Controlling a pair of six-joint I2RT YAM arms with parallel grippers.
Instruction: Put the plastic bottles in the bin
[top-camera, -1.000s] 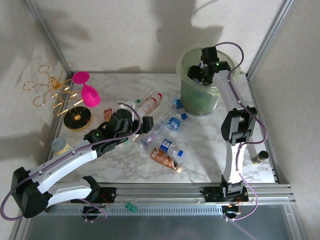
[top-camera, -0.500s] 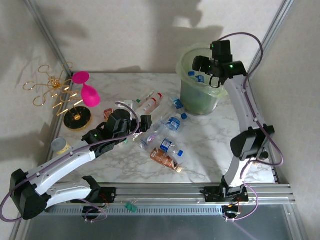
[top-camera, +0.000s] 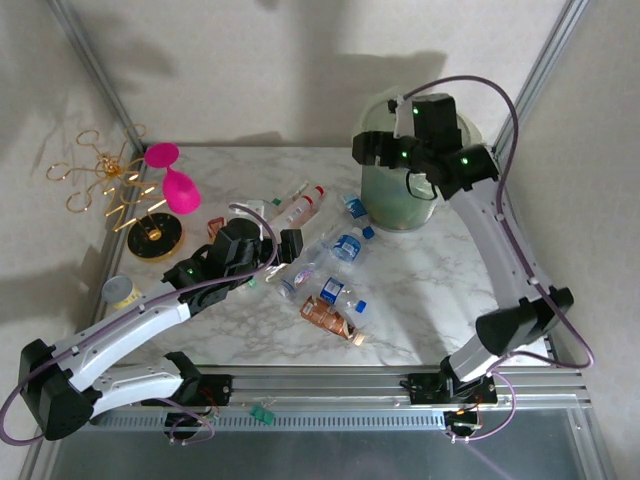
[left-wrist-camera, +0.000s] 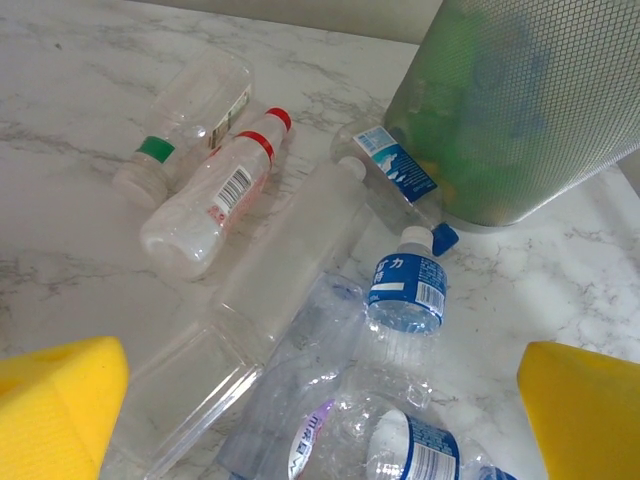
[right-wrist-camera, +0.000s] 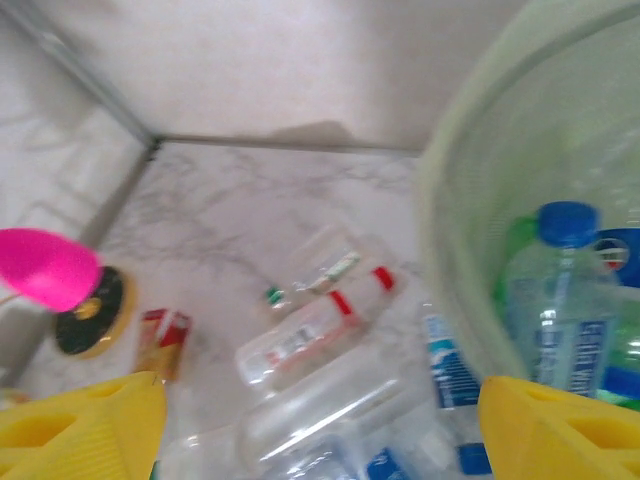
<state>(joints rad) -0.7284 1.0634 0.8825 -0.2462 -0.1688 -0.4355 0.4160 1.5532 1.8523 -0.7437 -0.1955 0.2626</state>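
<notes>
Several plastic bottles lie loose on the marble table: a red-capped one (top-camera: 300, 208), blue-labelled ones (top-camera: 346, 243), a copper-brown one (top-camera: 328, 317). My left gripper (top-camera: 285, 248) hovers open over the pile. Its yellow fingertips (left-wrist-camera: 55, 405) straddle a crushed clear bottle (left-wrist-camera: 330, 410), with a blue-labelled bottle (left-wrist-camera: 405, 290) just beyond. The pale-green bin (top-camera: 402, 205) stands at the back right. My right gripper (top-camera: 378, 152) is open and empty, high above the bin's left rim. In the right wrist view a blue-capped bottle (right-wrist-camera: 558, 300) lies inside the bin (right-wrist-camera: 462, 250).
A pink goblet (top-camera: 172, 182) and a gold wire stand (top-camera: 104, 182) stand at the back left beside a round black base (top-camera: 152, 238). A small jar (top-camera: 122, 290) sits at the left edge, a small brown bottle (top-camera: 520, 316) at the right edge.
The right gripper rose out of the bin and swung left over its rim, with nothing in it. The left arm stayed almost still above the bottles.
</notes>
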